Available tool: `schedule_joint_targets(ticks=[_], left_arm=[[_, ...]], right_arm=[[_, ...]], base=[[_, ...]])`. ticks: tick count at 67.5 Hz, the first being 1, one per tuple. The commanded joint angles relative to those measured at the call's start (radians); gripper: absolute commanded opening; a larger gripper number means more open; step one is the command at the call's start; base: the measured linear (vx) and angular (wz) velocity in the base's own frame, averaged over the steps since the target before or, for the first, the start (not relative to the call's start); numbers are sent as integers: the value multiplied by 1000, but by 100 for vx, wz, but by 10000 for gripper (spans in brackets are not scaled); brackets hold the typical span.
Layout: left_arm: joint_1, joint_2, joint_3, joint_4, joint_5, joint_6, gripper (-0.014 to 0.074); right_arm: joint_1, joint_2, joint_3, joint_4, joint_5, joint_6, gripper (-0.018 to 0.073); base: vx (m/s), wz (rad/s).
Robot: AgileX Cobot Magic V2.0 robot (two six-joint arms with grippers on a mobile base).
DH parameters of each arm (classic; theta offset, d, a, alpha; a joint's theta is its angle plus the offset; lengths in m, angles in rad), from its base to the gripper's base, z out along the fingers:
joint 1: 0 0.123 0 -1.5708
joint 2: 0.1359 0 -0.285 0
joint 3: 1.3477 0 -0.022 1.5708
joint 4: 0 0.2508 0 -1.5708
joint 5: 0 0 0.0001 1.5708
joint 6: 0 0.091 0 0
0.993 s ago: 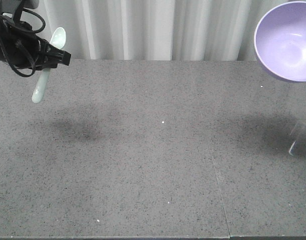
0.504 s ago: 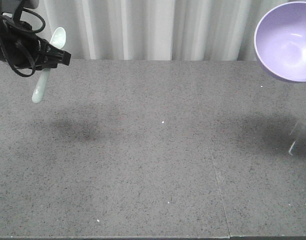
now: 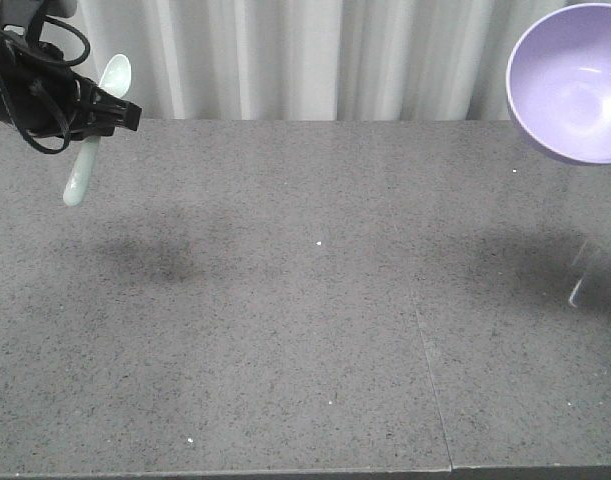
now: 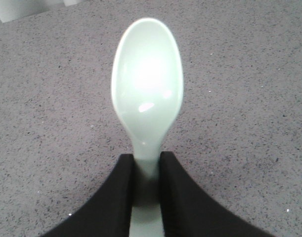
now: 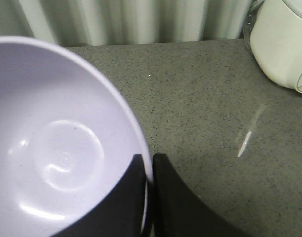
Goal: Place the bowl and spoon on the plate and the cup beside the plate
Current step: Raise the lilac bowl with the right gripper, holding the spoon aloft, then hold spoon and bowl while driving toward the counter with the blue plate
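I can read nothing in any view: no text, label, brand or number. The bowl (image 5: 62, 148) has a small moulded mark at its centre, too faint to make out.

bowl (image 3: 573, 82) cut off at right edge, spoon (image 4: 147, 94) handle cut off below

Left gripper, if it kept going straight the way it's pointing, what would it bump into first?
Probably just the grey table. The left gripper, shut on the spoon, points over bare tabletop in its wrist view; nothing else shows ahead, though depth is hard to judge.
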Motion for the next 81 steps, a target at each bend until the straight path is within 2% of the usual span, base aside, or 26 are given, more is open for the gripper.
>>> schedule_joint_targets(ticks=[1, 30, 81], left_arm=[[-6, -40, -24, -16, -58, 2, -6], [-6, -40, -24, -16, -58, 2, -6], [-6, -40, -24, -16, -58, 2, -6]], right_arm=[[-5, -25, -29, -2, -69, -5, -3], [-5, -25, -29, -2, -69, -4, -3], [-5, -25, -29, -2, -66, -4, -3]], base=[[-1, -9], [-1, -18], [-1, -34]])
